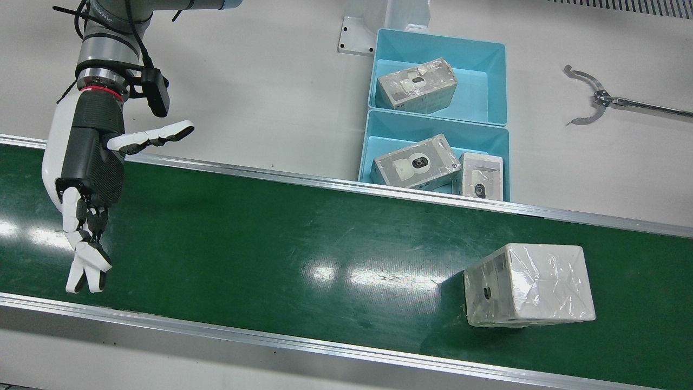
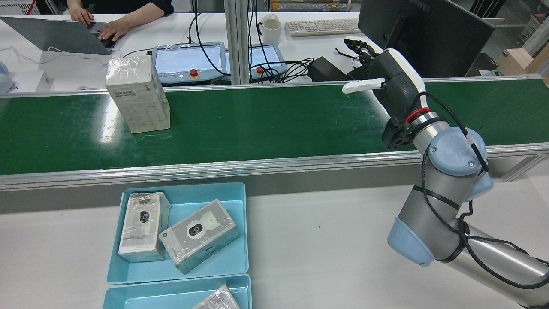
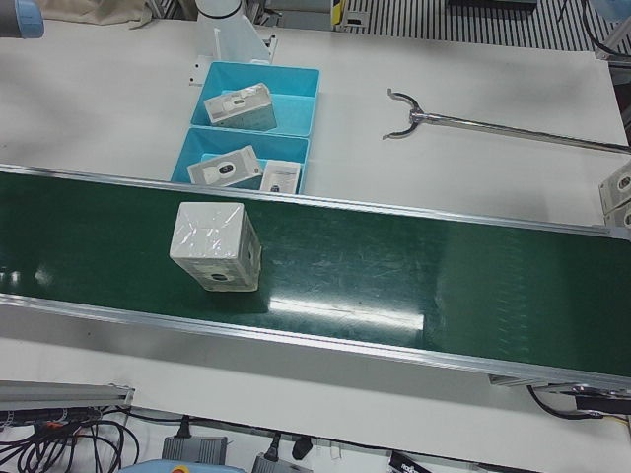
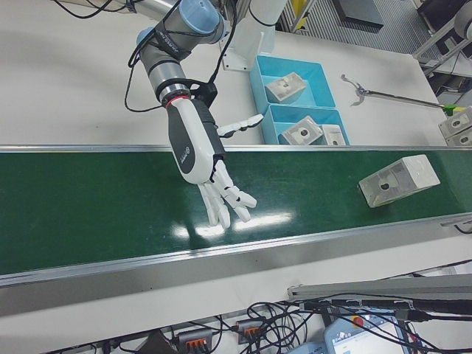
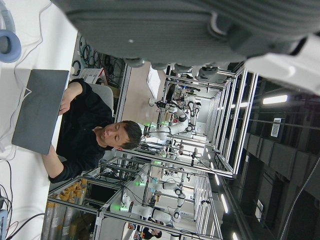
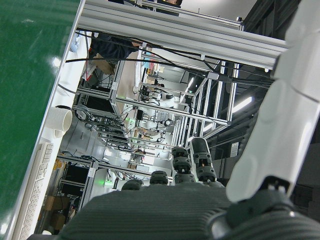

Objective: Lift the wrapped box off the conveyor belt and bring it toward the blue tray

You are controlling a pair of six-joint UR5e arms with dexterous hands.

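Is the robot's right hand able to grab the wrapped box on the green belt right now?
Probably not yet. The right hand hangs open over the far end of the belt from the wrapped box. Nothing lies on the belt between them.

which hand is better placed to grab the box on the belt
Right, probably: the right hand hovers open over the belt, though far from the box; no table view shows the left hand.

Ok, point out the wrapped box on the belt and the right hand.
wrapped box (image 1: 528,284): front view, on its top face.
right hand (image 1: 89,162): front view, on its dark back.
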